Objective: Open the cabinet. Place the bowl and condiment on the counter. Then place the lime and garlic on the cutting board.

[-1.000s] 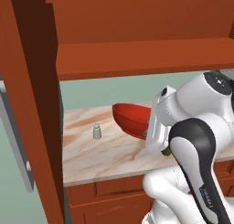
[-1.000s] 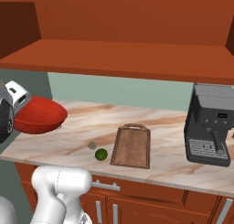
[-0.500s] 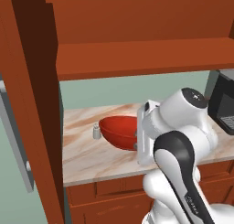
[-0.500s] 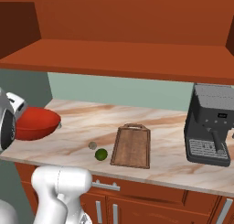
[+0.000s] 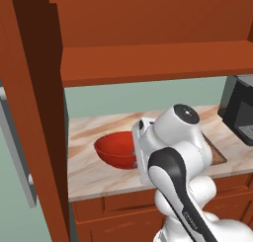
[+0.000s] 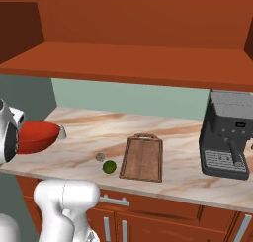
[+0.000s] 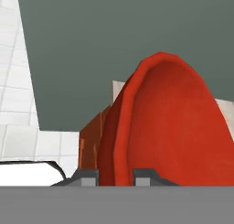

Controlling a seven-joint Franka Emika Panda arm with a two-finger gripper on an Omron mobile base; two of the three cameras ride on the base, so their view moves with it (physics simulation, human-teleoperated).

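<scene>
Gripper clamped on the rim of the red bowl, one fingertip either side of the thin wall, so the bowl hangs by its edge directly ahead of the fingers. Bowl held low over the marbled counter, apparently about to be set down near the counter's front edge; contact with the surface cannot be confirmed. Small shaker bottle stands just behind the bowl, already on the counter. Well off to the gripper's side lie the garlic and lime, close together just beside the cutting board, neither on it. Cabinet above stands open, shelves bare.
</scene>
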